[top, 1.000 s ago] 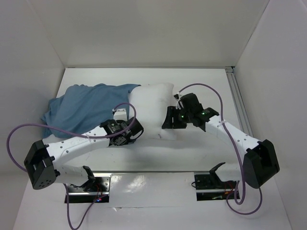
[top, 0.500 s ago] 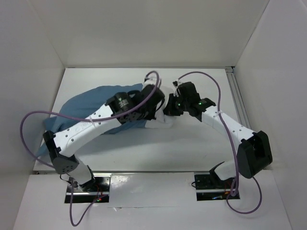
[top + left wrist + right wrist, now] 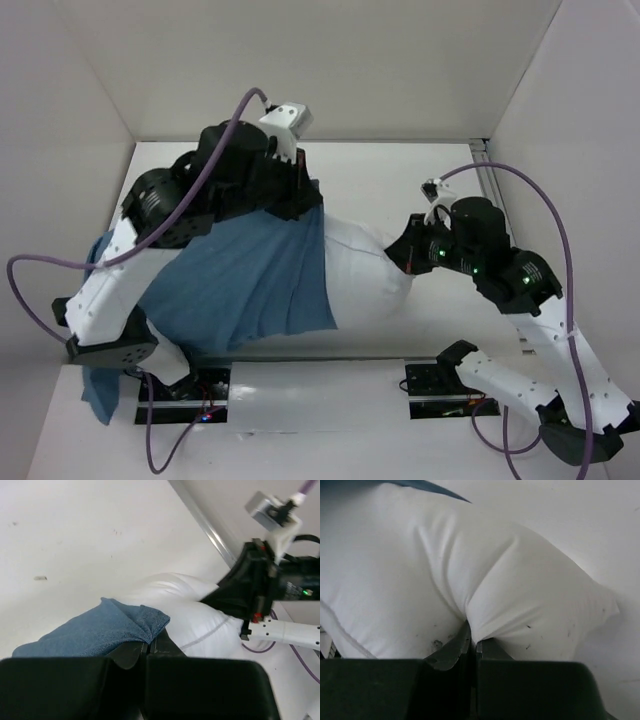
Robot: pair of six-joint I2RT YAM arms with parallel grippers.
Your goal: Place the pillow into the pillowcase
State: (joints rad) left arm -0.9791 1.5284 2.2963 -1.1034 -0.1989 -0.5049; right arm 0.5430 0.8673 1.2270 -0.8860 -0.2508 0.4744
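Observation:
The white pillow [image 3: 365, 275] hangs lifted over the table, its left part covered by the dusty-blue pillowcase [image 3: 245, 280]. My left gripper [image 3: 300, 195] is raised at the back, shut on the pillowcase's upper edge; in the left wrist view the blue pillowcase [image 3: 100, 630] is pinched at my left gripper [image 3: 148, 642], with the pillow [image 3: 200, 615] bulging beyond. My right gripper [image 3: 408, 255] is shut on the pillow's right end; in the right wrist view a fold of the pillow [image 3: 485, 580] is pinched at my right gripper [image 3: 472, 639].
White walls enclose the table [image 3: 400, 170] on three sides. A metal rail [image 3: 495, 195] runs along the right edge. A loose end of the blue cloth [image 3: 100, 395] hangs over the near left edge by the arm mounts [image 3: 180, 395].
Both grippers have shut and risen. The left arm swung up and back, pulling the pillowcase over the pillow; the right arm drew the pillow right and nearer, lifting it off the table.

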